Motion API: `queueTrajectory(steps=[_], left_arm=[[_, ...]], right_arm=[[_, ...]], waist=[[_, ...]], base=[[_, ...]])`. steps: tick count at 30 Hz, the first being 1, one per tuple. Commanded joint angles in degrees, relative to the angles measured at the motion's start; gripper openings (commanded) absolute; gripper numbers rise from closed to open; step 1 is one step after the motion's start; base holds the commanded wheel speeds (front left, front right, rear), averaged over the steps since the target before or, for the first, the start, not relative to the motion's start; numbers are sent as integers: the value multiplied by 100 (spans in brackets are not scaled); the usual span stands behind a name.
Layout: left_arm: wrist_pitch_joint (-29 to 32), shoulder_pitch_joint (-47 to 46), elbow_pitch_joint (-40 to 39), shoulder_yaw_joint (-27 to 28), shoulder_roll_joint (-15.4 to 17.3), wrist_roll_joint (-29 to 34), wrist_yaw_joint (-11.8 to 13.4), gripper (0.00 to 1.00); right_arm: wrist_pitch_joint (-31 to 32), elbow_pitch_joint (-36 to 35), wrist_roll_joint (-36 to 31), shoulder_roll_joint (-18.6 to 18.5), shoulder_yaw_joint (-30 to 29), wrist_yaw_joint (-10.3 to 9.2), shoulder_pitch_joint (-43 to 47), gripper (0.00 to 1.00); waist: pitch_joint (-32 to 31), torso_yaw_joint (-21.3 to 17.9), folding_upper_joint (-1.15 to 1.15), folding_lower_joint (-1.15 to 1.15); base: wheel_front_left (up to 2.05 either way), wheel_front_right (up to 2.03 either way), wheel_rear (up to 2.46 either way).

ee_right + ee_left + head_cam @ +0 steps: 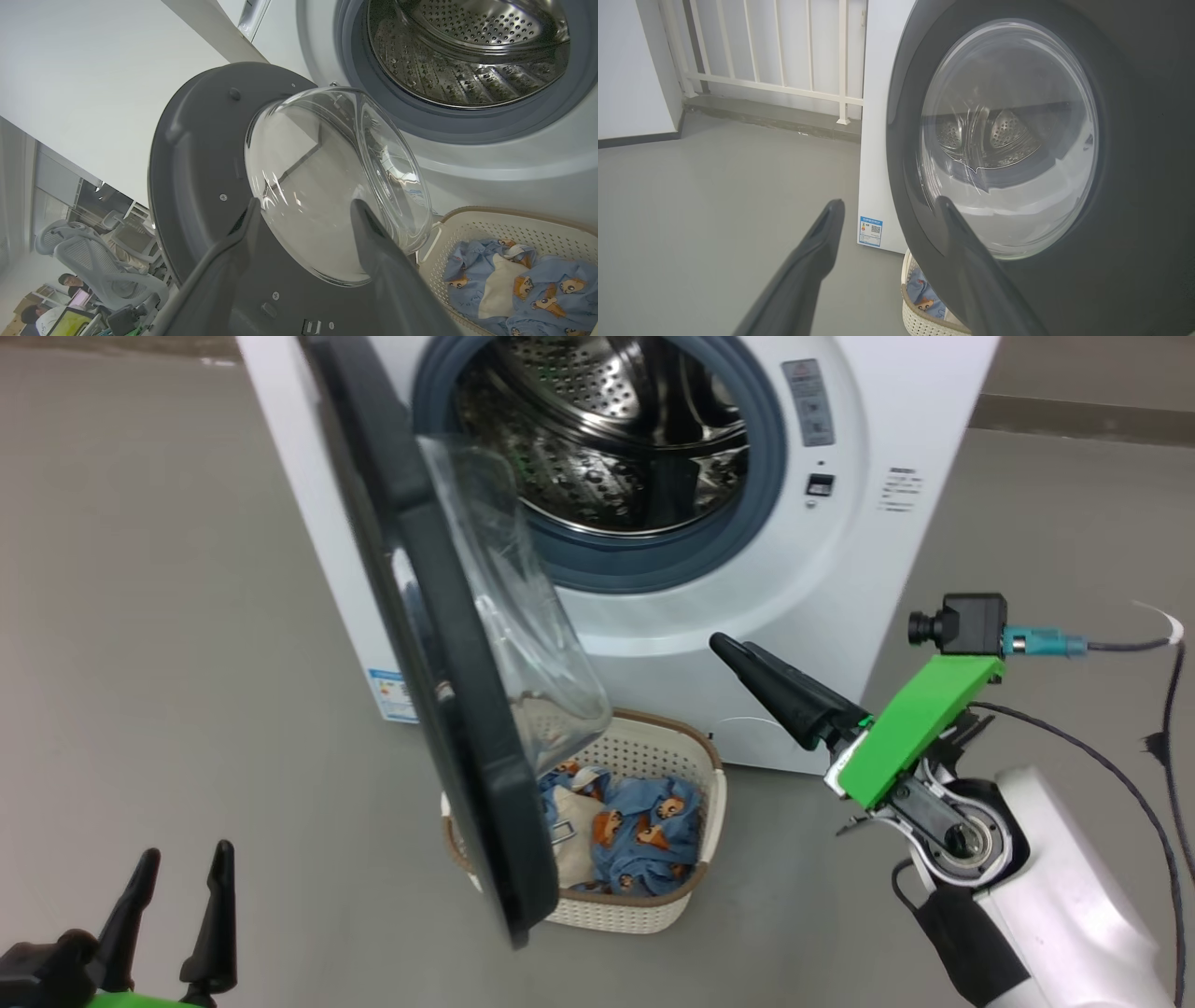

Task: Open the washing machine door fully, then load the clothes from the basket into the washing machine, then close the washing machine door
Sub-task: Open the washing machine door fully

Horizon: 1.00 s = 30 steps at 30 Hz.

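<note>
The washing machine door (457,709) stands only partway open. It runs edge-on from the top of the head view to its lower middle, and its lower edge hangs over the left part of the basket (695,784). The basket sits on the floor against the front of the washing machine (822,569), low in the middle of the frame. The clothes (644,831) lie heaped inside it, partly hidden behind the door.

Your right gripper (728,646), at middle right, has its fingers spread and holds nothing. It points toward the door's inner face and glass bowl (523,616). Your left gripper (187,849), at lower left, is also spread and empty, on the door's outer side.

The main risk, as I judge it, is reaching for the clothes with the door like this. You would likely knock the bowl or the rim with the right arm, and a lifted garment could catch on the door's lower edge. With nothing holding the door, it may also drift back across the opening.

In the left wrist view, one finger overlaps the black rim at lower middle. I cannot tell whether it touches, so a careless move there could nudge the door shut rather than wide. Watch the cable (1120,747) trailing at the right edge too, since a long reach could pull it taut or snag it.
</note>
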Motion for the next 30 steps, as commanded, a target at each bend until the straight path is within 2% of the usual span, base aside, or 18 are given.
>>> queueTrajectory(steps=[1, 11, 19, 25, 30], left_arm=[[-37, -106, -168, 250, 123, 46, -9, 100], [-37, 0, -328, 350, 27, 104, -9, 100], [-37, 93, -436, 422, -38, 134, -9, 100], [-37, 155, -483, 437, -58, 145, -9, 100], [-37, 168, -509, 433, -75, 154, -9, 100]], right_arm=[[-126, -203, -103, -3, 133, 10, 56, 100], [-1266, -584, -803, -244, 265, 10, 571, 100], [-2081, -1021, -1718, -523, 237, 10, 1165, 100], [-2457, -1167, -2369, -538, 123, 10, 1603, 100], [-2849, -1161, -2774, -405, -126, 10, 2003, 100]], waist=[[0, -220, 0, 0], [-11, -633, 0, 0], [0, -832, 0, 0], [1, -951, 0, 0], [-4, -1019, 0, 0]], base=[[0, 0, 0], [0, 0, 0], [0, 0, 0], [0, 0, 0], [0, 0, 0]])
